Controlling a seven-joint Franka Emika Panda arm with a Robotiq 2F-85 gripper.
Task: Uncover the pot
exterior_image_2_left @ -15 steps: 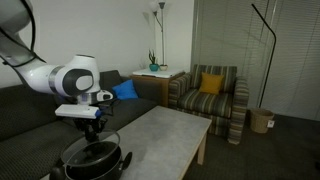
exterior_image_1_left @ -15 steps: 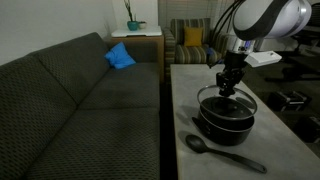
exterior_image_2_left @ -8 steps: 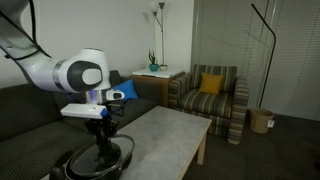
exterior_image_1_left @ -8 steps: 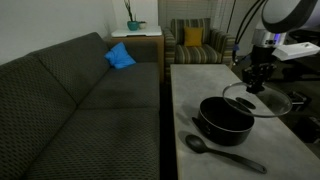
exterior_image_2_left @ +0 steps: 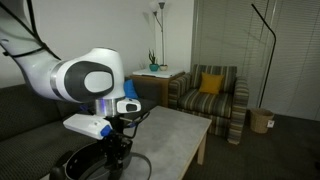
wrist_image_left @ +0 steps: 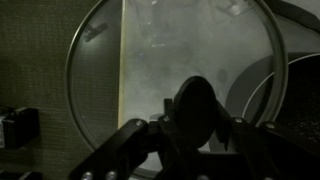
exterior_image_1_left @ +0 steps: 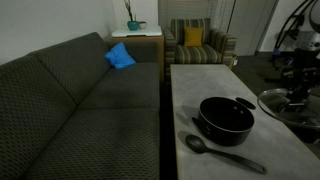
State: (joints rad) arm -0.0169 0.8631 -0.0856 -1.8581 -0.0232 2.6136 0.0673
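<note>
The black pot point(exterior_image_1_left: 226, 118) stands open on the grey table point(exterior_image_1_left: 195, 85), its dark inside showing. In an exterior view it is mostly hidden behind the arm, low at the left point(exterior_image_2_left: 75, 165). My gripper point(wrist_image_left: 197, 125) is shut on the dark knob of the round glass lid point(wrist_image_left: 150, 60). The gripper point(exterior_image_1_left: 297, 88) holds the lid point(exterior_image_1_left: 285, 103) mostly over the table, beside the pot. In the wrist view the pot's rim point(wrist_image_left: 290, 75) shows at the right, under the lid's edge.
A long black spoon point(exterior_image_1_left: 222, 152) lies on the table in front of the pot. A dark sofa point(exterior_image_1_left: 80, 110) with a blue cushion point(exterior_image_1_left: 120, 56) runs along the table. A striped armchair point(exterior_image_2_left: 212, 100) stands beyond its far end.
The gripper has lifted the lid off the pot and carried it sideways, away from the sofa and partly past the table's edge. The pot now stands open.
</note>
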